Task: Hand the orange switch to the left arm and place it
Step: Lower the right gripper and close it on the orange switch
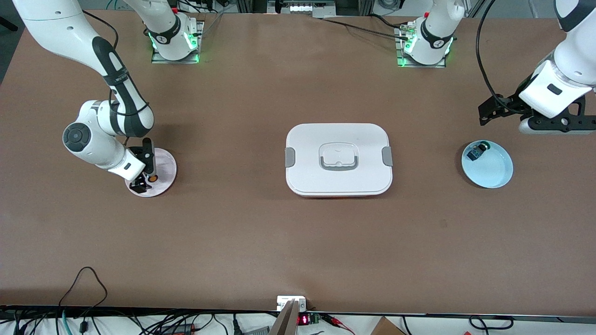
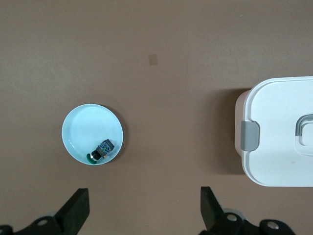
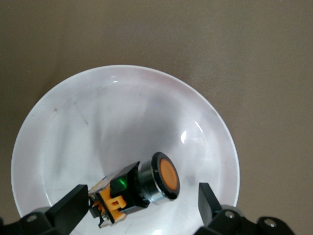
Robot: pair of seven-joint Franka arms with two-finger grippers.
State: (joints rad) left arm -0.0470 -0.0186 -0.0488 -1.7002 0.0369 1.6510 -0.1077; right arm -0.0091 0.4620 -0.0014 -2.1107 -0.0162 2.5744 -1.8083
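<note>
box point(image 1: 338, 159) — right pincer point(image 1: 145, 180) around orange switch point(image 3: 142, 188)

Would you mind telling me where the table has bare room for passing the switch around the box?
Bare table lies between the pink plate and the box, between the box and the blue plate, and nearer the front camera. The right gripper crowds the orange switch; the left gripper hangs open above the table beside the blue plate.

Two arms point(image 1: 107, 116), two plates point(image 1: 487, 165), two switches point(image 3: 142, 188), apparently, one box point(image 1: 338, 159).
</note>
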